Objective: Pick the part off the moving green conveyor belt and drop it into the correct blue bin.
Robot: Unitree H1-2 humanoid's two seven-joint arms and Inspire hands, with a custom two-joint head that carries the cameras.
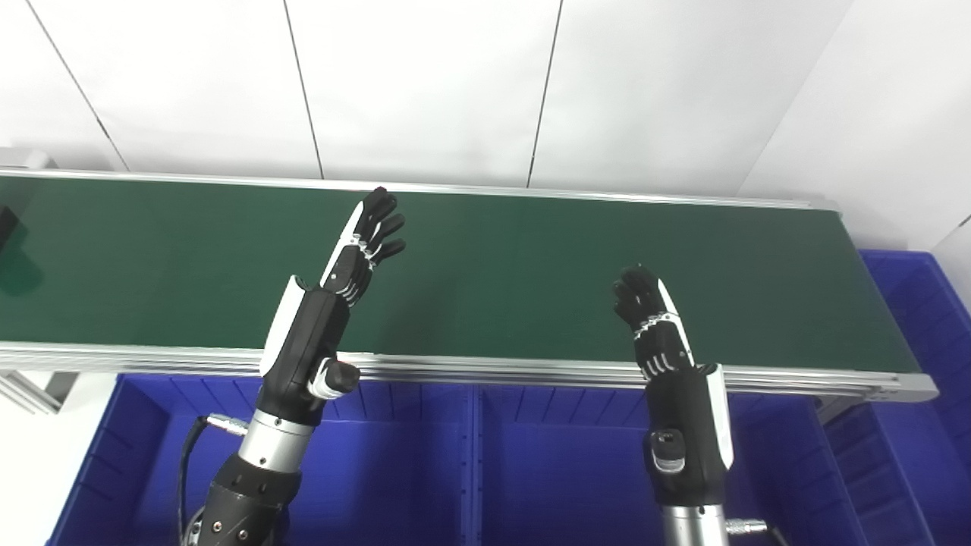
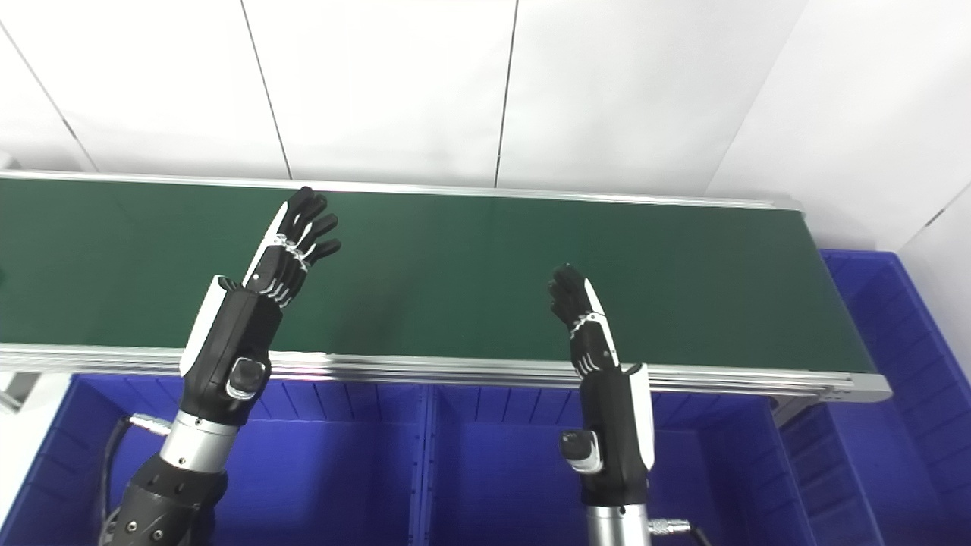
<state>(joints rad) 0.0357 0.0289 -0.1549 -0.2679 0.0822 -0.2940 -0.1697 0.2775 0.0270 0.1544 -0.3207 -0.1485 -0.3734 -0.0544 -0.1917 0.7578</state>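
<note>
1. Over the matte green conveyor belt [image 1: 485, 258], left hand [image 1: 356, 258] was raised, glossy black fingers [image 1: 383, 227] extended and slightly spread, holding nothing.
2. Right hand [image 1: 652, 318] hovered nearer the aluminium rail [image 1: 531, 371], fingers slightly curled, close together, empty.
3. Below both wrists: ribbed blue plastic bins [image 1: 470, 455].
4. Part: just visible at far left of belt.

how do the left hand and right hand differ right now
The left hand reaches farther across the green belt, its tips near the far rail; the right hand stops nearer the middle. The left hand's fingers are spread and straighter; the right hand's are more bunched. Both hover above the belt, holding nothing.
</note>
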